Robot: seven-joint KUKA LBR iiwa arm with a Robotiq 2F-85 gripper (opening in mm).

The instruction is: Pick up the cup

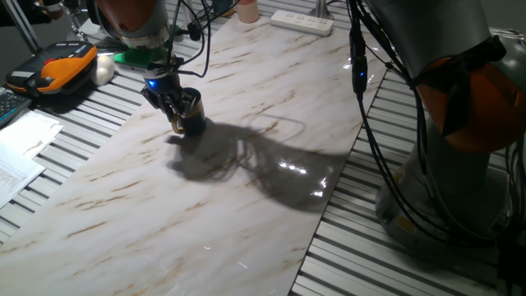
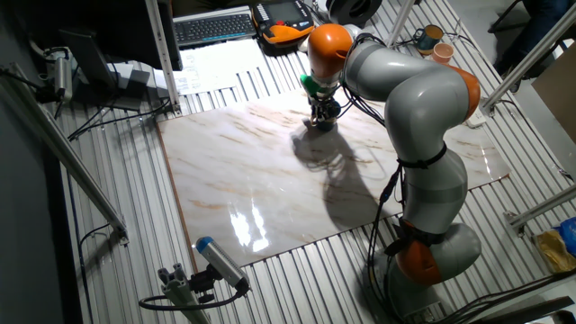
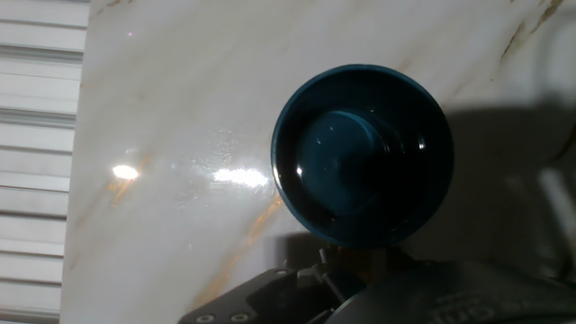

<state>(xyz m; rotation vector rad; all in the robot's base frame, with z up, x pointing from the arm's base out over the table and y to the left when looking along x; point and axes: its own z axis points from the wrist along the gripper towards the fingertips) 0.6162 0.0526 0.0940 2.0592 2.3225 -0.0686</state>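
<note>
Cup (image 1: 194, 115) stood upright on the marble tabletop (image 1: 246, 214), near the middle of the far edge of the slab, dark blue with a yellowish band just visible at the rim. From the hand view the cup (image 3: 363, 153) was seen straight down its mouth: round blue rim, darker inside, flat blue bottom, empty. Handle not visible from there.

Gripper (image 1: 175, 111) was down at the cup, its dark fingers (image 1: 170, 104) beside the cup's wall on the left side in one fixed view. Whether the fingers were pinching the cup or merely standing by it could not be told; the other fixed view showed gripper (image 2: 324, 112) and cup as one small dark clump. Part of the hand's dark body (image 3: 297, 292) sat at the bottom edge of the hand view, just below the cup.

Arm (image 2: 405, 90) grey with orange joints, reaching from its base across the slab, casting a broad shadow (image 1: 246, 160) on the marble right of the cup.

Off the slab, on the slatted bench: an orange and black handset (image 1: 62, 66), a keyboard (image 2: 214, 27), papers (image 1: 20, 152), a white power strip (image 1: 302, 21), and a pale pink cup (image 1: 247, 10) at the far edge.
</note>
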